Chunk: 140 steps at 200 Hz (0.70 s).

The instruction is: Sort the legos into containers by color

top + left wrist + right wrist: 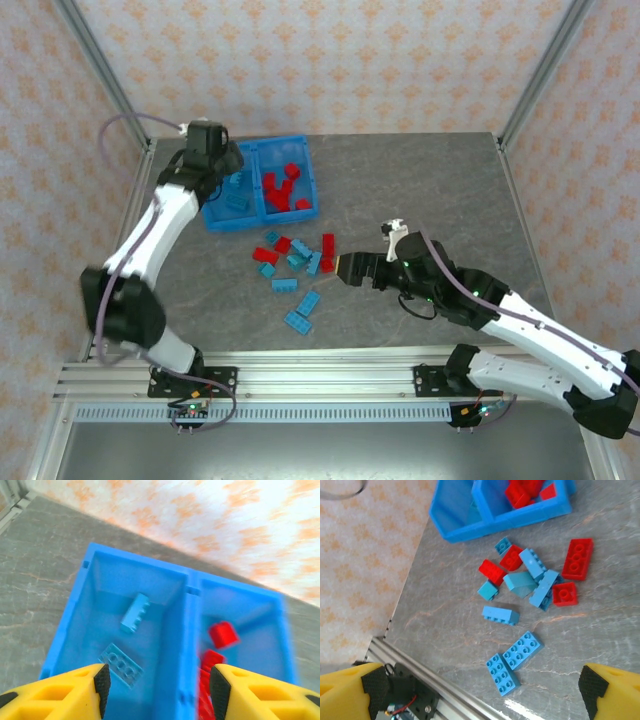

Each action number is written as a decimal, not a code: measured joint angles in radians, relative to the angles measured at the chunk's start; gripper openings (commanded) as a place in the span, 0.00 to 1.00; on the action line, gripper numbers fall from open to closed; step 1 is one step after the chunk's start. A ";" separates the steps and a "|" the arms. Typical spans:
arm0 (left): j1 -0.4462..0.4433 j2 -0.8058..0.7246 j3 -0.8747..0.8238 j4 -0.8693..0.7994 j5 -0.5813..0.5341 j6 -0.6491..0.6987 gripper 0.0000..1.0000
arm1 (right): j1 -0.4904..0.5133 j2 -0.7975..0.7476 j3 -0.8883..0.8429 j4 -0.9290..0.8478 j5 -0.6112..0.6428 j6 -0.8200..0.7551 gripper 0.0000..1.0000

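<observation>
Left gripper (161, 687): parted, empty, above bin (70, 625) divider (187, 615).
Right gripper (483, 690): wide, by pile (520, 582) near bin.
Risk: clamping 2 colours together.

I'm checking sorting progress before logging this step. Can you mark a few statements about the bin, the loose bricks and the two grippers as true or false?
1. The left compartment of the translucent blue plastic bin holds small light blue studded bricks. True.
2. Its right compartment holds light blue bricks as well. False: small red studded bricks lie there.
3. Every brick is in the bin. False: loose red bricks and loose blue bricks lie on the grey table.
4. The right gripper grips a red brick. False: its jaws stand open and empty.
5. The left gripper hangs over the bin, open. True.
</observation>
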 measured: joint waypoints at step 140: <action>-0.925 -0.277 -0.685 -0.023 -0.063 -0.181 0.89 | 0.000 -0.031 -0.089 -0.034 0.043 0.075 0.99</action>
